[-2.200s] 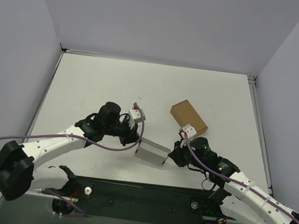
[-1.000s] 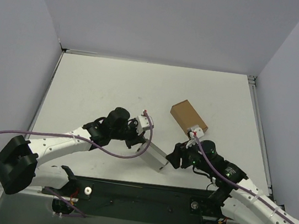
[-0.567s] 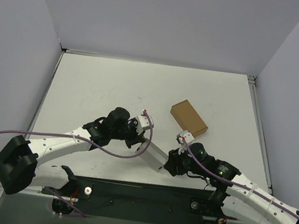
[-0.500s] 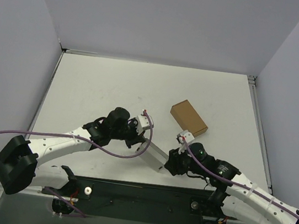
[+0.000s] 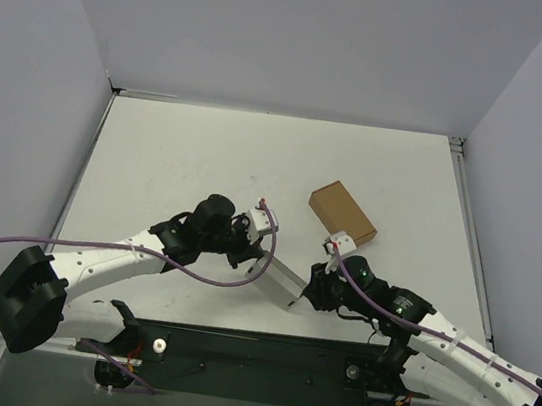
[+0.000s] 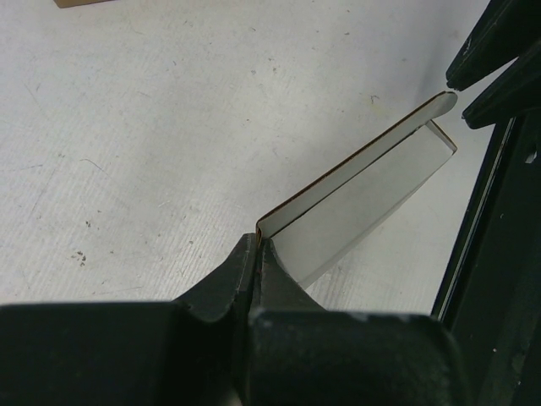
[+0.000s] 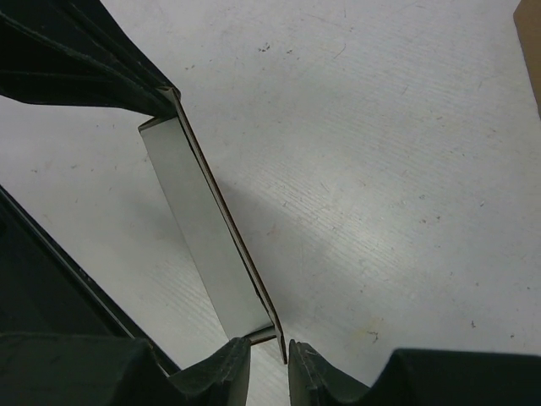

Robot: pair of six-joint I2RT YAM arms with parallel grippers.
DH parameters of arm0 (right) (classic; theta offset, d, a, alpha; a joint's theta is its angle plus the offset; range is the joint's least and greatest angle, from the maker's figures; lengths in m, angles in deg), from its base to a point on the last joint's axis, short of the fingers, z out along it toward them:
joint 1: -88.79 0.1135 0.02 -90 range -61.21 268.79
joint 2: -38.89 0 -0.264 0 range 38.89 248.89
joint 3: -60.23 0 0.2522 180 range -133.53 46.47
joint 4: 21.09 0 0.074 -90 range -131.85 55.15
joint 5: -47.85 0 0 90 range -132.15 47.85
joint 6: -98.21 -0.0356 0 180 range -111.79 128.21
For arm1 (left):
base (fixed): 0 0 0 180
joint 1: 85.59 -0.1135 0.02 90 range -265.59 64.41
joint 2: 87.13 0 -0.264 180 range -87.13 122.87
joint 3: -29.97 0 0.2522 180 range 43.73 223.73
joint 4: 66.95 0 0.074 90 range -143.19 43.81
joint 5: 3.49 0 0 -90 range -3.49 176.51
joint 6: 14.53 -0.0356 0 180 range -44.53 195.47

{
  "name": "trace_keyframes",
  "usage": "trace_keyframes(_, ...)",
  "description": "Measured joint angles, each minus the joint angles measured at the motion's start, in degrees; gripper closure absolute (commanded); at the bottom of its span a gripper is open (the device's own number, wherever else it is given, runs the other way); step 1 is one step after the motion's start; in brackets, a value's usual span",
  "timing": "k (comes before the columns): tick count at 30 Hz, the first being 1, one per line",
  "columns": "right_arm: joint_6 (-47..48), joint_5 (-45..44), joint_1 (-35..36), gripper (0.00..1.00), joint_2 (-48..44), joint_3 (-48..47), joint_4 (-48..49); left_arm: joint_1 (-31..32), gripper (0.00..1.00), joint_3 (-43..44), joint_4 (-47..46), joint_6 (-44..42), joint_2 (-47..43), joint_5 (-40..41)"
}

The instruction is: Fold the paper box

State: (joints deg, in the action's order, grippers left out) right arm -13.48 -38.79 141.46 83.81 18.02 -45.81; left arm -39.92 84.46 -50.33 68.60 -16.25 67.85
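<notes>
White table (image 5: 207, 154); paper box (image 5: 278, 283) flattened, white-grey, thin brown edge.

The left arm (image 5: 112, 259) and right arm (image 5: 452, 350) are angled inward and held low. The left gripper (image 6: 256, 241) is clamped tight. The right gripper (image 7: 270, 353) is parted by a narrow gap.

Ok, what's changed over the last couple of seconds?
The left gripper carried the paper box slightly right and turned it more on edge. The right gripper moved in to the box's free end and its jaws widened around it, not clearly gripping yet. The left gripper stayed clamped; the brown box did not move.
</notes>
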Motion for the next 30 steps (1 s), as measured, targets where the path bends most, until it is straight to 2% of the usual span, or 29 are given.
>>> trace_keyframes(10,-0.6,-0.2,0.0,0.78,1.1,0.0,0.0,0.0,1.00,0.0,0.0,0.0,-0.3,0.0)
trace_keyframes(17,-1.0,-0.2,0.0,0.83,1.3,0.0,0.5,0.2,1.00,0.0,0.0,0.0,-0.3,0.3)
trace_keyframes(25,-2.4,-0.1,-0.1,0.84,2.2,0.0,1.2,0.4,1.00,0.0,0.0,0.0,-0.3,1.5)
trace_keyframes(30,-2.4,-0.2,-0.1,0.80,2.7,0.0,1.7,0.4,1.00,0.0,0.0,0.0,-0.4,1.9)
